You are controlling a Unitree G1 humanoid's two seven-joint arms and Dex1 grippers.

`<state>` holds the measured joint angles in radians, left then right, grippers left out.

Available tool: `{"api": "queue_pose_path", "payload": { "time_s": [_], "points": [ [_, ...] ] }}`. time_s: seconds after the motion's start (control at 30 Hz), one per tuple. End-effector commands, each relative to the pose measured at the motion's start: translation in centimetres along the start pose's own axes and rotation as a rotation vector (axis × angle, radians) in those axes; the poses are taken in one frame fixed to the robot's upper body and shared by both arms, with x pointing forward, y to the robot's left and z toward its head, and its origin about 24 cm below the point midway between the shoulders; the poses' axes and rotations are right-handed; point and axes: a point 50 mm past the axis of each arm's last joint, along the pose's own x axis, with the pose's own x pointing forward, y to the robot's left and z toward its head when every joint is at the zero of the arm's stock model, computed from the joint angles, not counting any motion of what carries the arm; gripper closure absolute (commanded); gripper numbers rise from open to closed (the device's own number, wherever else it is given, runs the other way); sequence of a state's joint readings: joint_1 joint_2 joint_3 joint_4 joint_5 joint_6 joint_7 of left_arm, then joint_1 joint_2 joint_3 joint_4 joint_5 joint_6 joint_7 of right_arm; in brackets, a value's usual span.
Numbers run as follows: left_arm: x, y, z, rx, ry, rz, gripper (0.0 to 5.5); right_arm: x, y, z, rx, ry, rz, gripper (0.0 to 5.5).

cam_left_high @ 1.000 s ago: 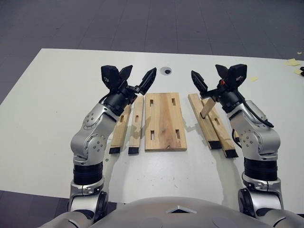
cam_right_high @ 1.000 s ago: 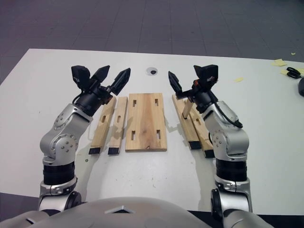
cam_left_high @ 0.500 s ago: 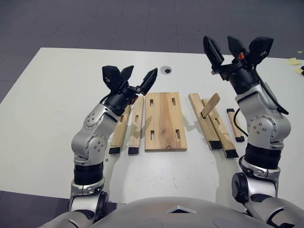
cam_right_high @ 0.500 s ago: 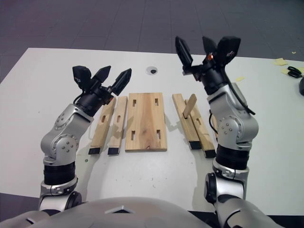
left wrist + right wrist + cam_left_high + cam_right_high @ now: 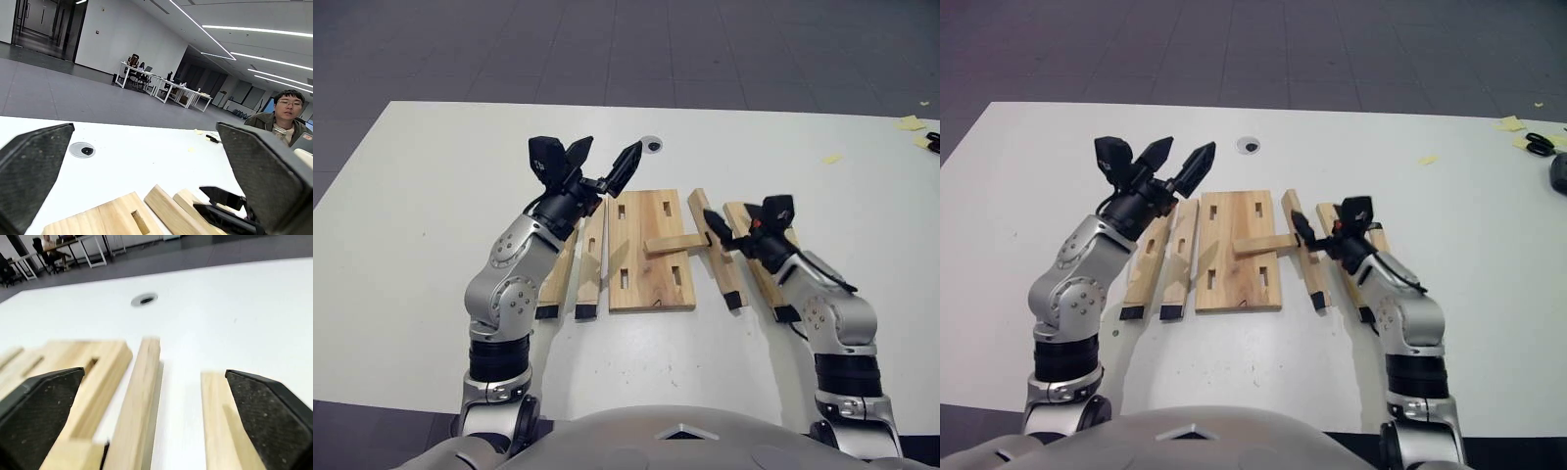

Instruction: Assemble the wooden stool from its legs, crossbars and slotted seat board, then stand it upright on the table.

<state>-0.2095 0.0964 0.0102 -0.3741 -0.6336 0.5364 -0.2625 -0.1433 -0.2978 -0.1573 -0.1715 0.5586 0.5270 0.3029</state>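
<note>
Diff vs 0.5 s back: right hand [image 5: 741,223] had dropped from high over the far part of the surface [image 5: 431,196] to just above it. It was spread wide and held nothing. The crossbar [image 5: 671,243], which had been standing at a tilt in the inner right leg, now lay flat. One end rested on the seat board [image 5: 636,259] and the other was fitted into the slot in the inner right leg [image 5: 142,396]. Left hand [image 5: 597,162] hadn't moved: raised, open, empty.

Hard to read:
- The right forearm covered the middle of the outer right leg [image 5: 227,431].
- The left forearm covered part of the outer one of the two left legs [image 5: 590,257].
- The crossbar's end sat just beside the right hand's left finger [image 5: 715,225]; couldn't tell if they touched.

Positions, near to far:
- The black-tipped leg ends lay nearer than both hands.
- The right hand sat low over the gap between the two right legs, with the crossbar and seat board off to its left.
- The seat board lay flat between the hands, below the left hand and to its right.
- The left legs ran under the left hand.
- The cable grommet [image 5: 651,144] sat beyond the left hand, well apart from the right one.
</note>
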Motion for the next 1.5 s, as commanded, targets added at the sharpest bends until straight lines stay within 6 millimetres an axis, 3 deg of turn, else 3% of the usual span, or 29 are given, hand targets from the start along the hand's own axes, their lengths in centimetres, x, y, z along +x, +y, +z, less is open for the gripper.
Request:
{"api": "queue_pose_path", "payload": {
  "time_s": [0.03,0.13,0.33,0.47,0.6,0.8,1.03,1.27,1.5],
  "points": [
    [-0.2,-0.4,-0.3,-0.004,0.017,-0.011,0.1,0.3,1.4,2.8,0.055,-0.164,0.084,0.14],
    [-0.2,-0.1,-0.2,0.003,0.015,0.004,0.1,-0.9,2.3,2.2,0.057,-0.07,0.202,0.14],
    [-0.5,0.1,-0.3,0.01,0.014,0.025,0.1,-4.6,0.0,-1.4,-0.075,0.295,0.192,0.14],
    [-0.7,-0.1,-0.6,0.008,0.018,0.034,0.1,-5.4,-0.1,-2.4,-0.123,0.466,0.221,0.14],
    [-0.8,-0.3,-0.8,0.001,0.013,0.047,0.1,-5.5,-0.4,-2.7,-0.151,0.546,0.176,0.69],
    [-1.5,-0.9,-1.6,-0.019,-0.001,0.099,0.1,-5.2,-0.4,-1.0,-0.227,0.601,0.174,1.61],
    [-1.7,-1.4,-2.3,-0.015,-0.035,0.146,0.1,-5.8,-0.8,0.1,-0.302,0.724,0.235,2.86],
    [-2.0,-1.5,-3.0,0.001,-0.035,0.177,0.1,-5.6,0.0,0.3,-0.27,0.789,0.303,4.04],
    [-2.2,-1.4,-3.2,0.028,-0.013,0.189,0.1,-5.5,-0.8,-0.2,-0.333,0.811,0.24,4.48]
  ]
}}
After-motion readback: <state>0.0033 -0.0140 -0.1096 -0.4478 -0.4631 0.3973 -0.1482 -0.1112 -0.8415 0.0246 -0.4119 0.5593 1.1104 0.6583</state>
